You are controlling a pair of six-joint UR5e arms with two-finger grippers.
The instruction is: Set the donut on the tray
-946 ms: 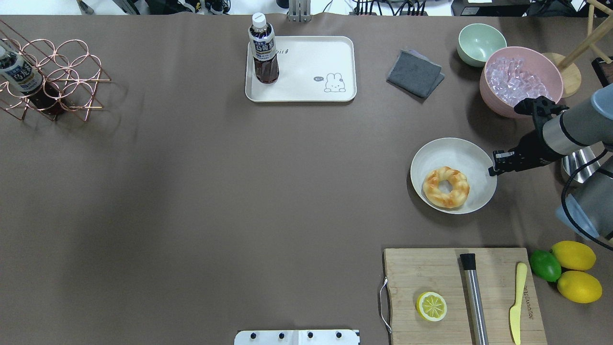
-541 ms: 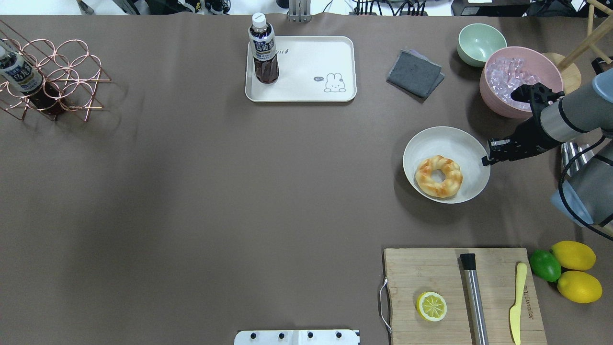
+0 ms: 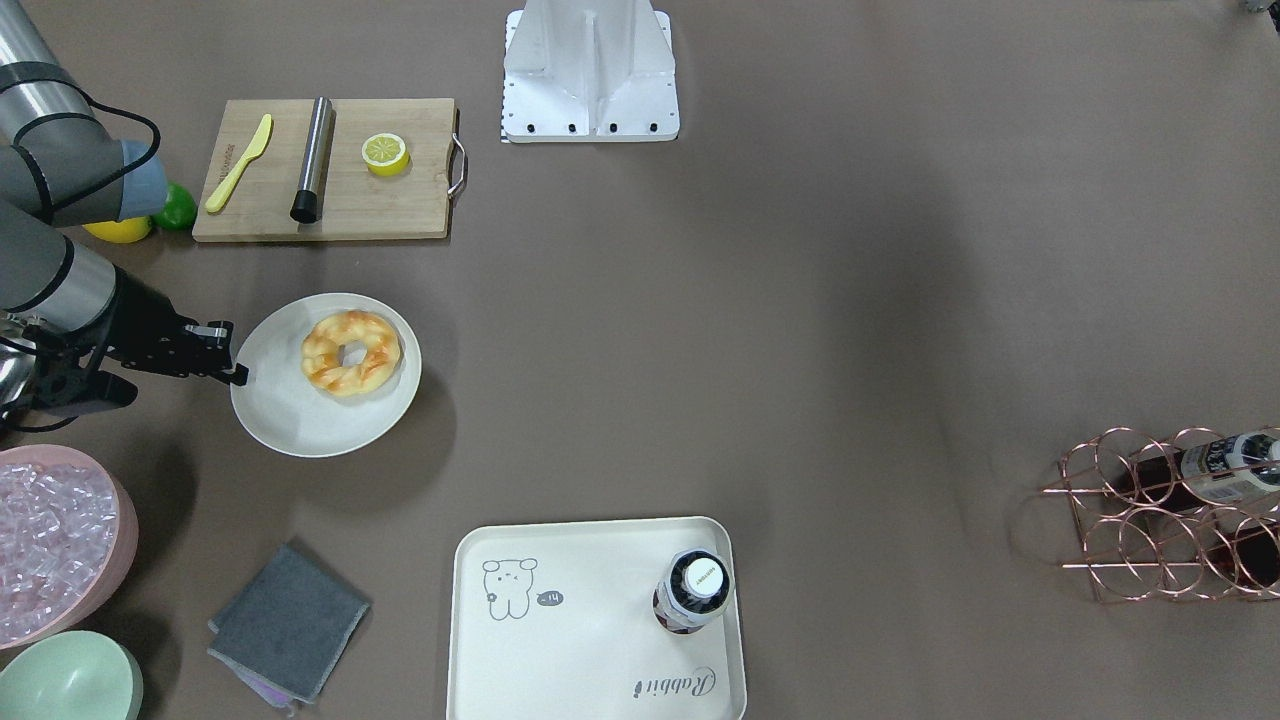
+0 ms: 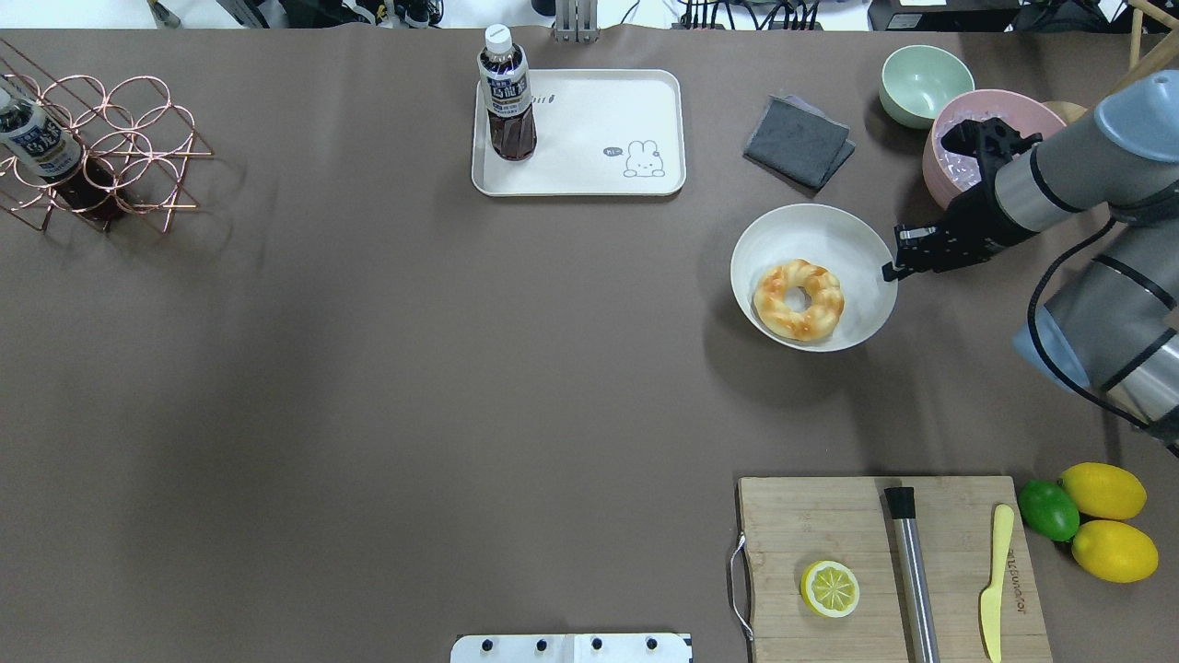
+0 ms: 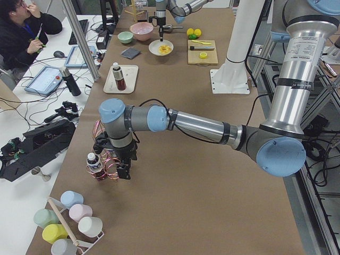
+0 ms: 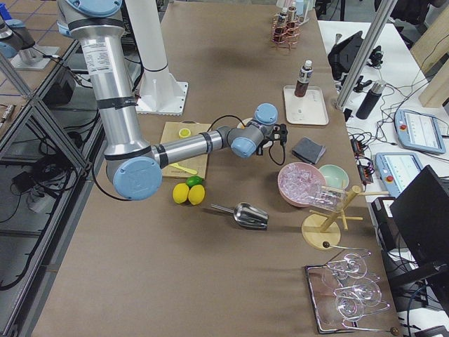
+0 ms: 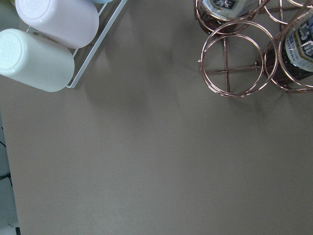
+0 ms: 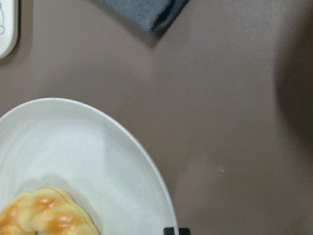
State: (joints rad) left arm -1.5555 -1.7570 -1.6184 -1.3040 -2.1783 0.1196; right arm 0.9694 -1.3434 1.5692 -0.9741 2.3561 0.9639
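My right pincer (image 4: 891, 269) pinches the plate (image 4: 811, 235) by its rim, the donut (image 4: 799, 300) lying on it, right of the tray (image 4: 589, 120). Any tilt in this one-sided hold could slide the donut onto the desk (image 4: 368, 368).

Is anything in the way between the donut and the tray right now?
Nothing visible does. The donut lies on the plate held at its rim by the right gripper; the bottle stands at the left end of the tray, the grey cloth lies off the line.
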